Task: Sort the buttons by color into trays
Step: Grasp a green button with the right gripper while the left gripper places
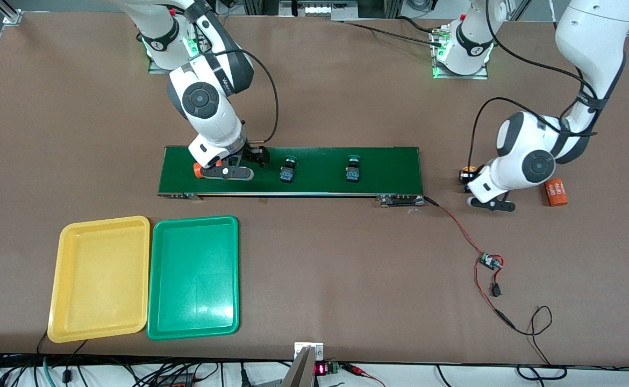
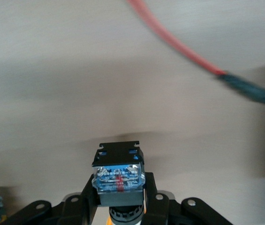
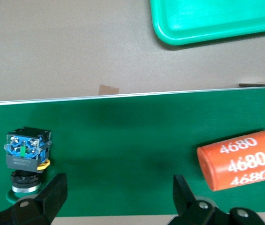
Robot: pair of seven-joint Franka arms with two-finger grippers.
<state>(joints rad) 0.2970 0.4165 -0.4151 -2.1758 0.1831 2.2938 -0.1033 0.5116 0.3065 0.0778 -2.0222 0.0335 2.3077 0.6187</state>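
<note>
Left gripper (image 2: pixel 121 206), low over bare table past conveyor's end, clamped on button (image 2: pixel 119 176), cap probably yellow; both trays (image 1: pixel 99 277) sit toward right arm's end, conveyor (image 1: pixel 390 166) between; right gripper (image 3: pixel 118 197) wide open over belt, empty

Two arms, one belt, two trays

The right gripper (image 1: pixel 239 164) hangs over the conveyor belt (image 1: pixel 390 166) beside an orange cylinder (image 1: pixel 198 171); two buttons (image 1: pixel 287 171) stand just past it.
</note>
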